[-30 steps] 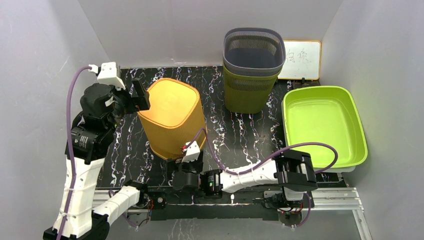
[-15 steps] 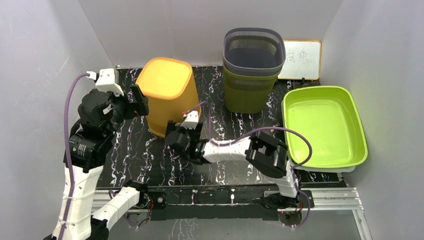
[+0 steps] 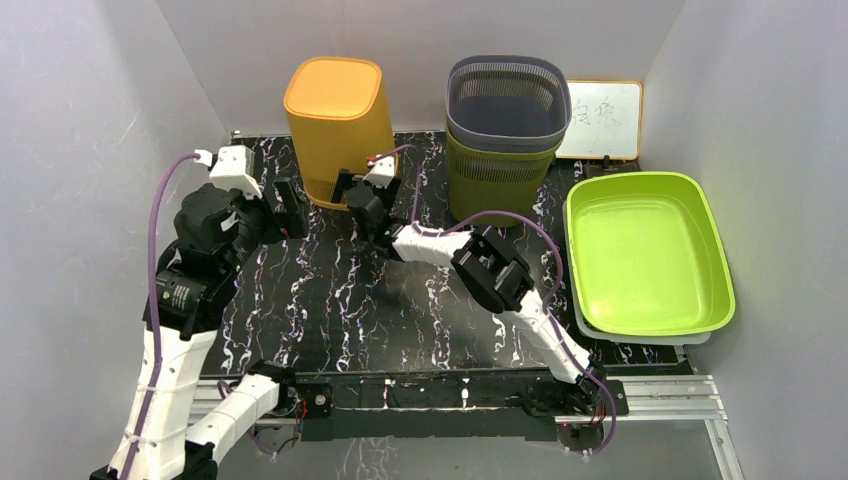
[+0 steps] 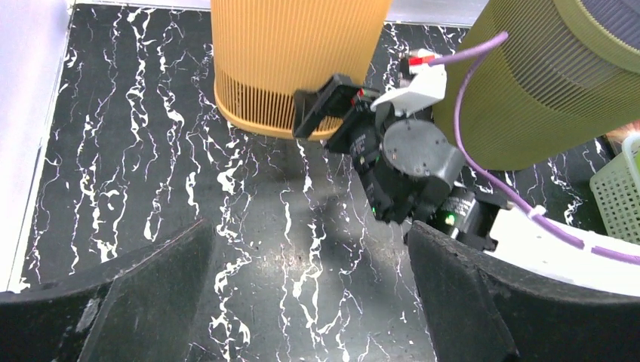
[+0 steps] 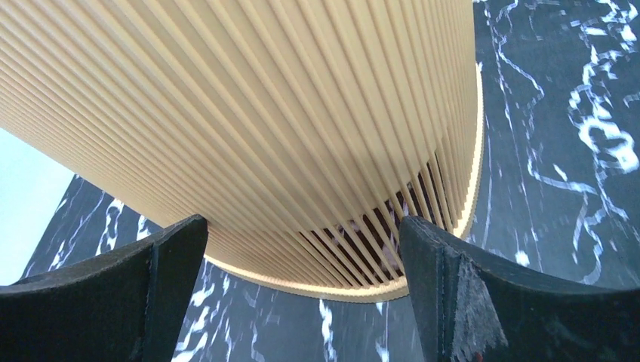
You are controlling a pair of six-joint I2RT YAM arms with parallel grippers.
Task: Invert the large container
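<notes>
Top external view: orange bin (image 3: 338, 130) stands mouth-down at the table's (image 3: 330, 300) far edge, closed base up, so flipping looks done. Right gripper (image 3: 352, 192) gapes wide beside its rim; left gripper (image 3: 290, 208) wide too, both empty. Only retreat seems left.

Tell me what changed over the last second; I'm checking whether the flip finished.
The orange container went from the middle of the table to its far edge, standing mouth-down throughout. The right gripper reached forward with it, jaws open beside its lower rim. The left gripper barely moved, empty. The stacked baskets, green tray and whiteboard stayed put.
</notes>
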